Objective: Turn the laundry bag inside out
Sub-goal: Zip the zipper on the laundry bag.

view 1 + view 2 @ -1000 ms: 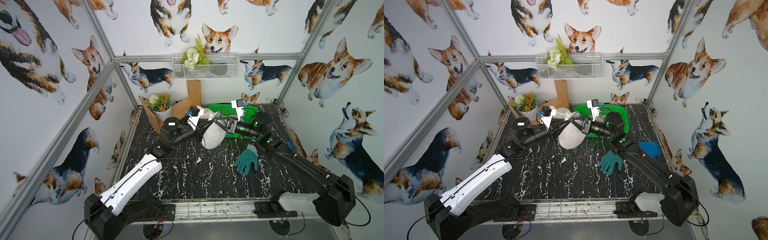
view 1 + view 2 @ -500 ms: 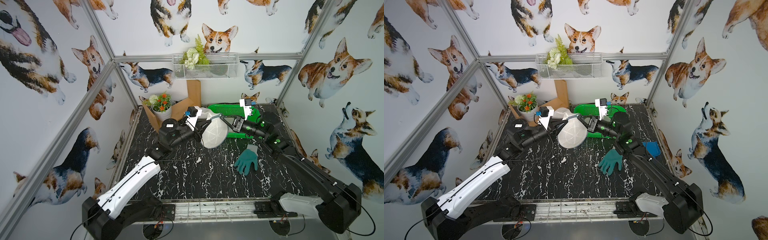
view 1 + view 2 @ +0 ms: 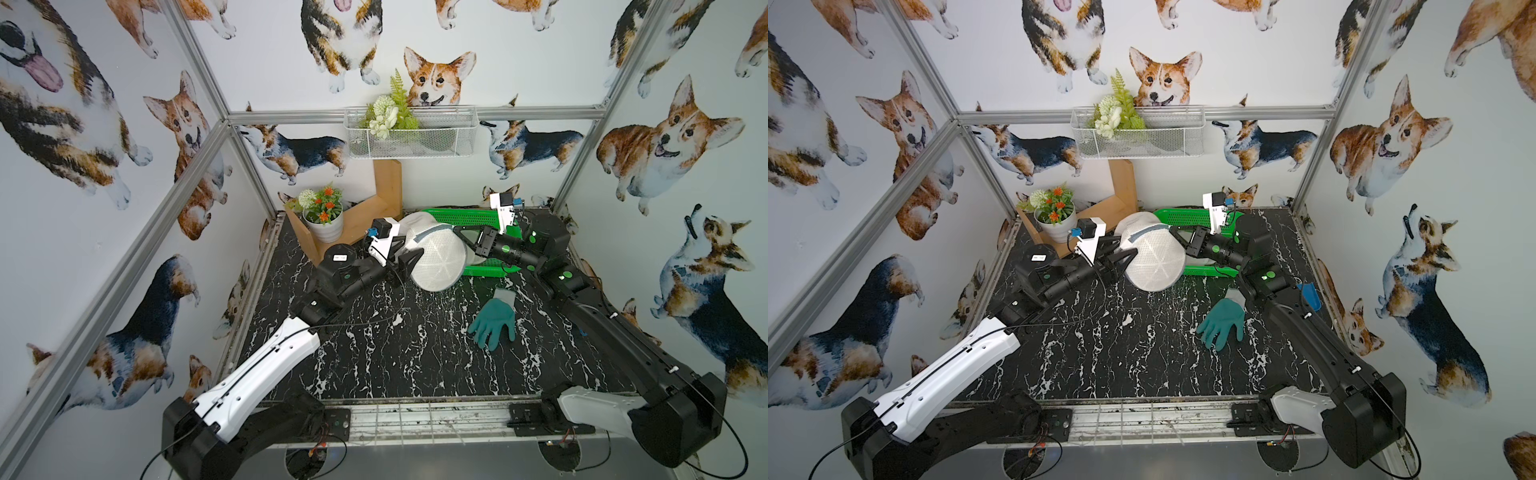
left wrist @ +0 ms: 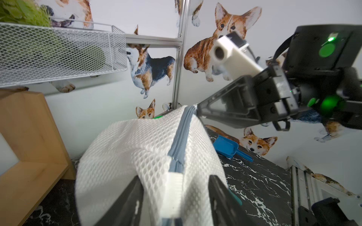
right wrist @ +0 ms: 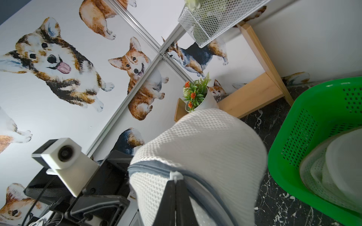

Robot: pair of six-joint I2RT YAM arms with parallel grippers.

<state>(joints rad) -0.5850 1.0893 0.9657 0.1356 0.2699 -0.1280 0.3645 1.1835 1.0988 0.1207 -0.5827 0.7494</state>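
In both top views the laundry bag [image 3: 438, 257] hangs as a white mesh dome above the back of the black marbled counter [image 3: 395, 353], between the two arms and just in front of the green basket [image 3: 465, 216]. The left pincer [image 3: 409, 259] meets the bag's left side and the right pincer [image 3: 461, 237] its right side, near the grey zipper band. A teal glove [image 3: 1223, 322] lies flat on the counter, well apart from the bag, and a blue scoop [image 3: 1310, 295] sits by the right wall.

In the left wrist view the left pincer [image 4: 174, 182] is released: its two fingers [image 4: 133, 197] stand spread with the bag [image 4: 137, 148] bulging between them (a white tab at the zipper's end sits in the gap). Whether either finger presses the mesh is hard to tell from this angle. Across the bag, the right pincer [image 4: 199, 111] meets the far end of the grey zipper.

In the right wrist view the right pincer [image 5: 175, 184] is clenched, jaws pressed together on the bag's zippered edge at a small white tab, and the bag [image 5: 205, 140] swells away from it. The green basket [image 5: 293, 137] beside it holds more white mesh.
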